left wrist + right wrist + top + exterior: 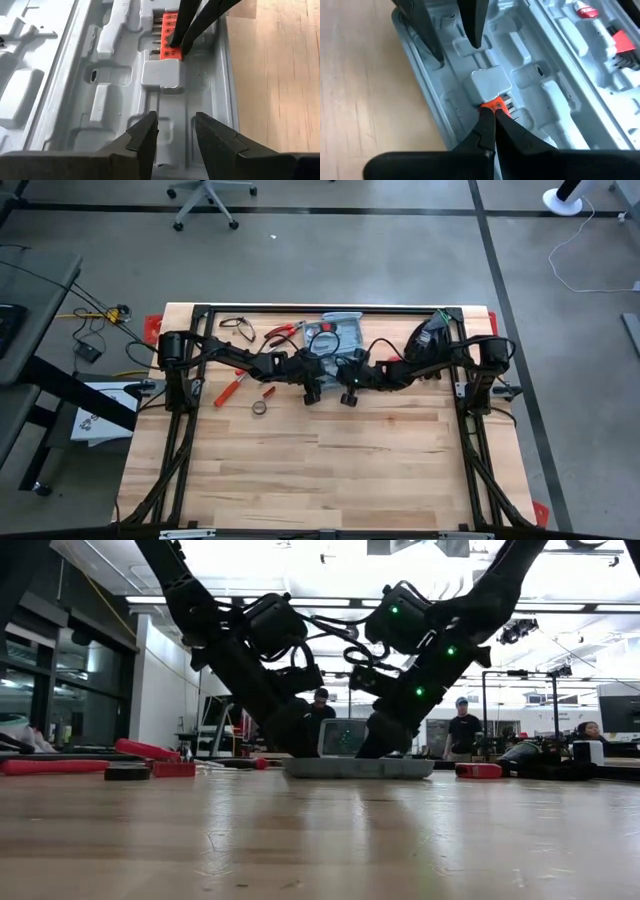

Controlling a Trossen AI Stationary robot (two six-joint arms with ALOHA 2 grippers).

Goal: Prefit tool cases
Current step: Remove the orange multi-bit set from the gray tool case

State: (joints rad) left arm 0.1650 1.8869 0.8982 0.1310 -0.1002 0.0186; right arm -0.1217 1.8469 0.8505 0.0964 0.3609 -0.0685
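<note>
I have the right hand (492, 116) clenched on the orange bit holder (493, 105), pressing it into its slot in the open case (335, 335) at the counter's (330, 470) far centre. The left hand (175, 131) hovers released just inside the tray, probably ready to steady it. The holder's seating is visible past the fingers.

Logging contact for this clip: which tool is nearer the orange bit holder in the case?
Right. The right tool is shut on the orange bit holder inside the tool case; the left tool hovers open farther along the same tray.
</note>
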